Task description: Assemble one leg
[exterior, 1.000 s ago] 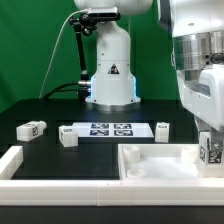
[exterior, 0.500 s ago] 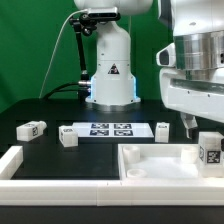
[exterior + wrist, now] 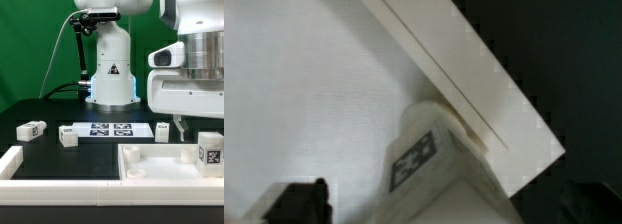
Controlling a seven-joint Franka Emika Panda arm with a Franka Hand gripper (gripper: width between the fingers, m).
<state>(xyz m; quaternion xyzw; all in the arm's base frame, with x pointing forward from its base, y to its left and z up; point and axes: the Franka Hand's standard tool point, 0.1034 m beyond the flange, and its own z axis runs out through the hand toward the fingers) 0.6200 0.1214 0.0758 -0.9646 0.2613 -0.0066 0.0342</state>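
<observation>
One leg [image 3: 209, 152] stands upright at a corner of the large white square piece [image 3: 150, 165], on the exterior view's right, its black-and-white tag facing the camera. Whether it is seated in a corner hole or merely resting on the piece cannot be told from either view. The pincer [image 3: 181, 127] hangs just above this leg, apart from it; one dark fingertip [image 3: 180, 128] shows below the white wrist housing, the leg is seen between the fingers, and the jaws stand wide open. The wrist view shows the same leg [image 3: 441, 152] from above against the rim of the square piece [image 3: 455, 60], with a dark finger [image 3: 299, 202] at the frame edge, clear of it. Three further legs [image 3: 31, 128] [image 3: 68, 137] [image 3: 162, 129] lie on the black desk [image 3: 60, 155], well apart from the pincer, near the marker board [image 3: 110, 129]. Judgement: the leg on the square piece is nearest, long axis vertical, so any regrasp calls for no sideways shift.
</observation>
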